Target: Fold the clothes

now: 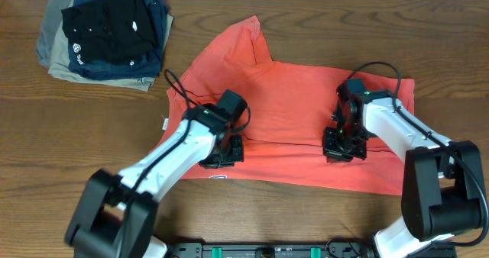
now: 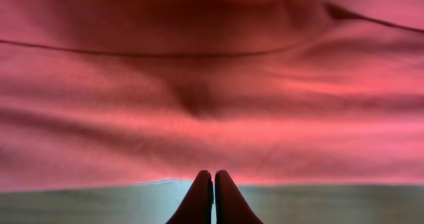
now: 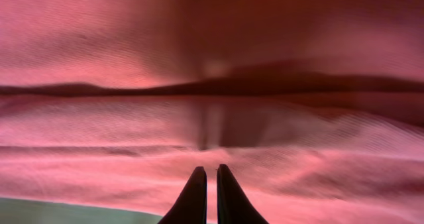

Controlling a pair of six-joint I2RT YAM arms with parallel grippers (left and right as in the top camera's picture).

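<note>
The coral-red T-shirt lies spread across the middle of the wooden table, with its lettering hidden. My left gripper is at the shirt's front left part, and my right gripper at its front right part. A crease runs between them. In the left wrist view the fingers are shut at the cloth's edge, with table below. In the right wrist view the fingers are closed to a thin gap over the cloth.
A stack of folded black and navy garments on a khaki one sits at the back left corner. Bare wood lies left of the shirt and along the table's front edge.
</note>
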